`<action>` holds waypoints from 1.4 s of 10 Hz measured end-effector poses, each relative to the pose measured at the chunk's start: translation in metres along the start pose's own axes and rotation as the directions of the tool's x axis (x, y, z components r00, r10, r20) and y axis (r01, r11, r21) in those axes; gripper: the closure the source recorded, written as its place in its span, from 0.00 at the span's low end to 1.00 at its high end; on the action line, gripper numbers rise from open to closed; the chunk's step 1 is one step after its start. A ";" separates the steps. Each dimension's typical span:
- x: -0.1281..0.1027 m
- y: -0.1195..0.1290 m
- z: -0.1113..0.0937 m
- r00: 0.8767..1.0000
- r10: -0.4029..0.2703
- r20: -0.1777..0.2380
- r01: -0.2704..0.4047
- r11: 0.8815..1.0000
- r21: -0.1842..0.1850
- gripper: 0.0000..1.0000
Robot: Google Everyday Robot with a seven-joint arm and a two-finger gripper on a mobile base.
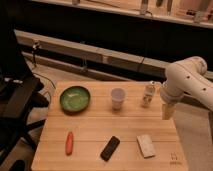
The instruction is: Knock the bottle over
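Observation:
The bottle (148,94) is a small slim whitish-clear one with a pale cap, standing upright near the table's back right. A wider translucent white cup (118,98) stands to its left. My gripper (167,110) hangs from the white arm (186,82) just right of the bottle, its pale fingers pointing down over the table's right edge. A small gap shows between gripper and bottle.
On the wooden table (95,127) are a green bowl (75,98) at back left, an orange carrot (69,142) front left, a black flat object (110,148) front centre and a pale sponge-like block (146,145) front right. A dark chair (17,100) stands left.

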 end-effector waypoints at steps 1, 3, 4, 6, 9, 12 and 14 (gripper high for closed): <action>0.000 -0.004 0.000 1.000 0.000 0.005 0.000 1.000 0.004 0.20; -0.001 -0.010 0.001 1.000 -0.001 0.008 0.001 1.000 0.009 0.20; -0.001 -0.013 0.001 1.000 -0.001 0.011 0.001 1.000 0.011 0.20; 0.000 -0.016 0.002 1.000 -0.002 0.014 0.001 1.000 0.014 0.20; -0.002 -0.027 0.004 1.000 -0.005 0.021 0.004 1.000 0.024 0.20; -0.001 -0.033 0.005 1.000 -0.006 0.028 0.006 1.000 0.031 0.20; -0.003 -0.039 0.006 0.999 -0.011 0.034 0.010 0.999 0.038 0.20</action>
